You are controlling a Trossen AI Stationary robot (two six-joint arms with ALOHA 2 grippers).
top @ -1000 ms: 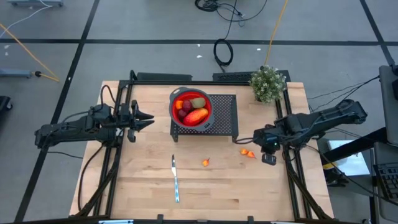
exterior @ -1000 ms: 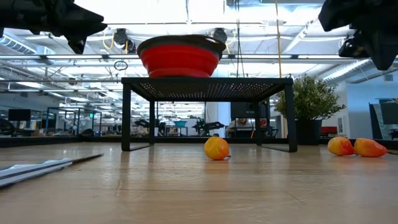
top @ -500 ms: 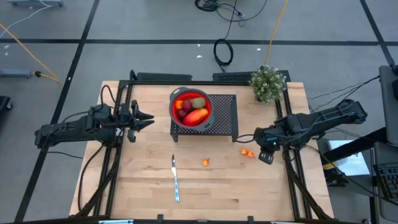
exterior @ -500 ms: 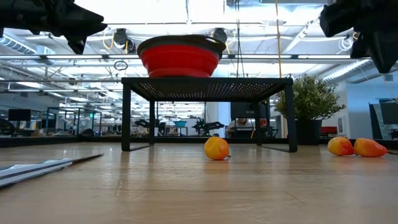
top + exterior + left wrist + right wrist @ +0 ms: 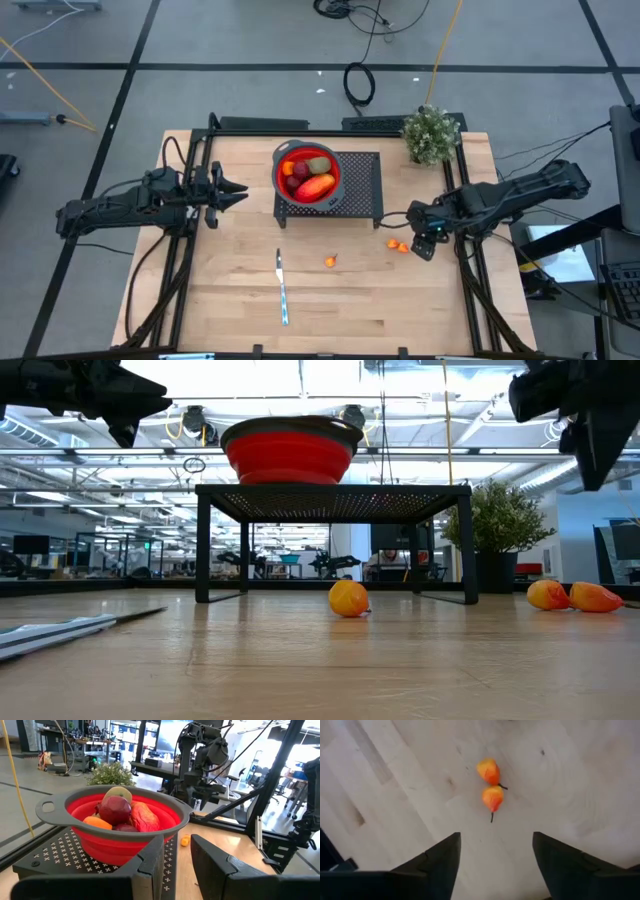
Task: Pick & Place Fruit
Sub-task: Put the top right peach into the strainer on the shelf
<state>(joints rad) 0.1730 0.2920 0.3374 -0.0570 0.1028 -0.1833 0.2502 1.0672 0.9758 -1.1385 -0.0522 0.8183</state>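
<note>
High view: right gripper (image 5: 424,243) hangs nr the right edge of the wooden surface (image 5: 230,290), fingers spread wide, nothing held, just beside two small orange fruits (image 5: 399,244) touching each other. Third small orange fruit (image 5: 330,261) lies alone nr surface centre, knife (image 5: 282,288) close by twd front edge. Red bowl (image 5: 307,173) w/ larger fruit sits on black perforated stand (image 5: 362,188) at back. Left gripper (image 5: 236,191) waits nr left edge, pointing at the bowl, fingers slightly apart, empty.

A grey floor (image 5: 230,95) crossed by dark tape lines surrounds the pale wooden counter (image 5: 230,310). Black cables (image 5: 358,82) and a yellow cord (image 5: 40,70) lie on it. Beyond the counter, ceiling lights (image 5: 300,375) brighten a workshop with benches (image 5: 90,565).
</note>
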